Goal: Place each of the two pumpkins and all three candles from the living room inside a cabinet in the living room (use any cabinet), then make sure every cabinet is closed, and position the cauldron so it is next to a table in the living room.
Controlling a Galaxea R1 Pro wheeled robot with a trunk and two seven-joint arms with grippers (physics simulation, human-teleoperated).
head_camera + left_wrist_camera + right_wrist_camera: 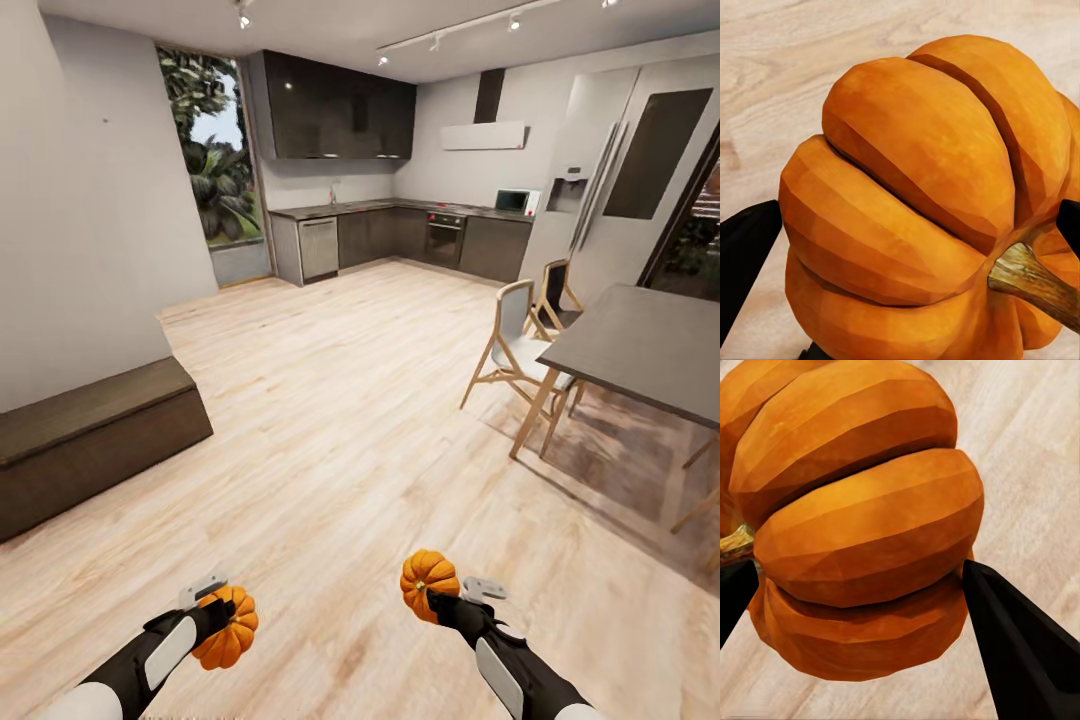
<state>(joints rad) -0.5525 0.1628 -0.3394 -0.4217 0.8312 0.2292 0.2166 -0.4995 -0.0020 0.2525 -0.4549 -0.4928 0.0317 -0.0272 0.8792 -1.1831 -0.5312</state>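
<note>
We carry one pumpkin in each gripper: the left gripper (215,612) pinches the left pumpkin (226,627), the right gripper (443,597) pinches the right pumpkin (429,585), both held low over the wood floor (340,450) with forearms angled inward. The black fingers (1020,652) bear on rounded ribs, so we judge a jolt while driving could roll either one loose. Further off, the cabinet (90,440) sits against the left wall with its fronts closed, and with both grippers full we have nothing free to open it

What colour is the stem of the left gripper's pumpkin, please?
Brownish tan, on the stem; left wrist view.
</note>
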